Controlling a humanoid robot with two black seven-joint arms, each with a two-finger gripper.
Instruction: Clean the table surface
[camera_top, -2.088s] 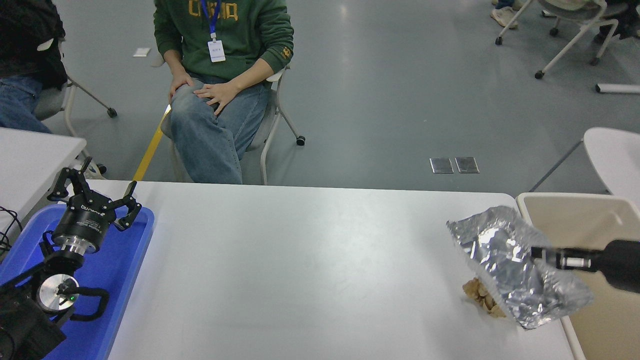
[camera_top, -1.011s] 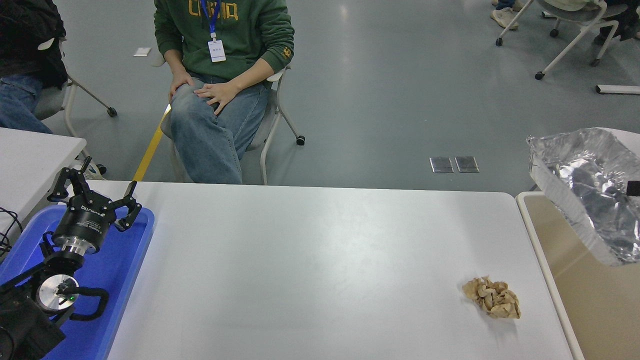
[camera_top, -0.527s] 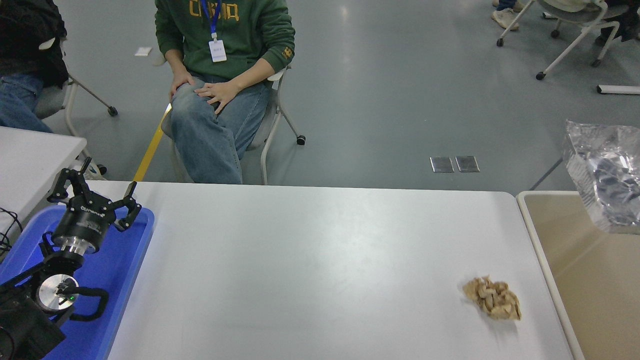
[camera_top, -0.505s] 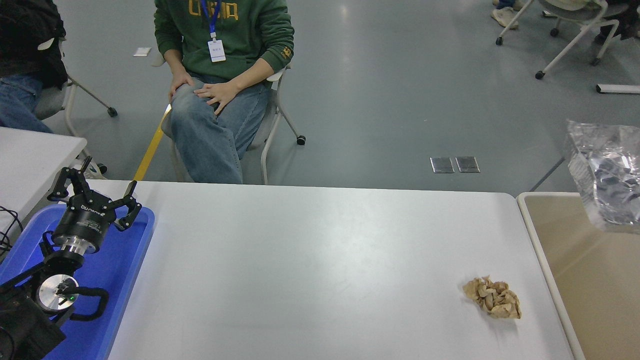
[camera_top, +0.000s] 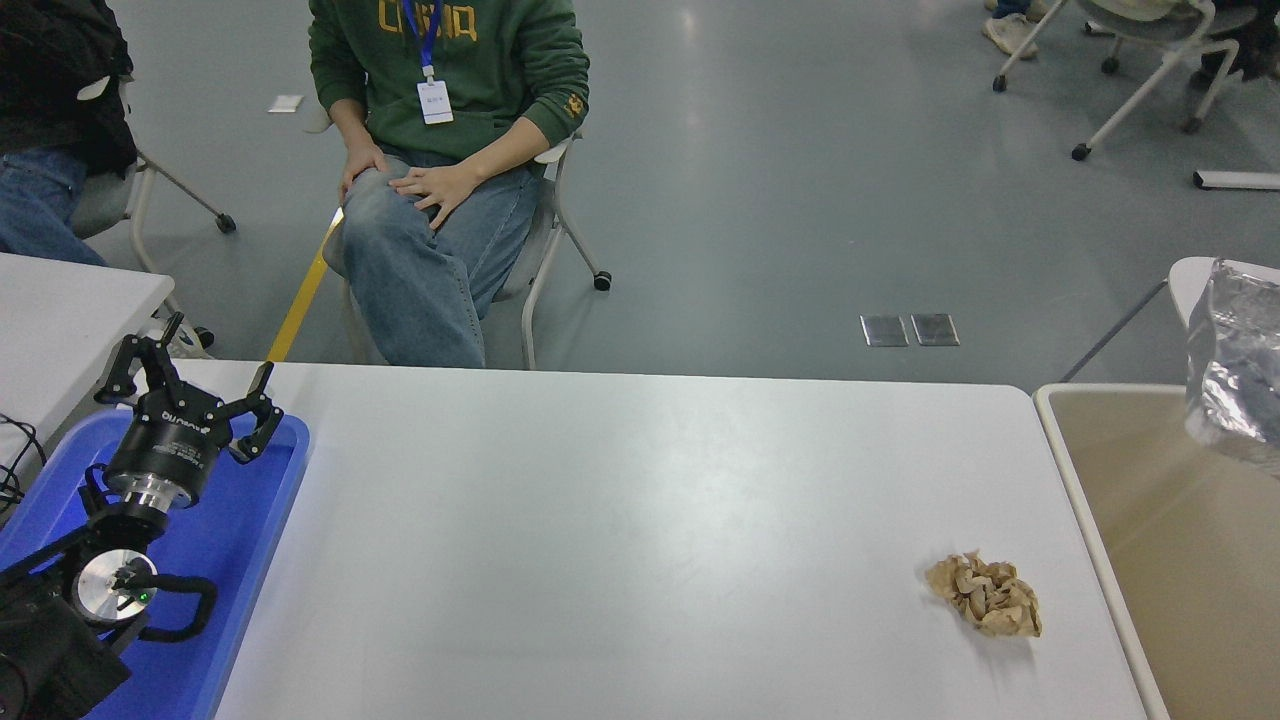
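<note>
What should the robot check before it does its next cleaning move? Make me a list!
1. Silver bag off the table surface: ok, it hangs over the beige bin at the right edge.
2. Bag dropped into the bin: not ok, it is up in the air.
3. Right gripper's grasp on the bag: cannot tell, the gripper is out of view.
4. Table surface clean: not ok, a crumpled brown paper wad lies near the right front corner.
5. Left gripper out of the way: ok, parked open over the blue tray.
6. Person away from the table: ok, seated behind it.
</note>
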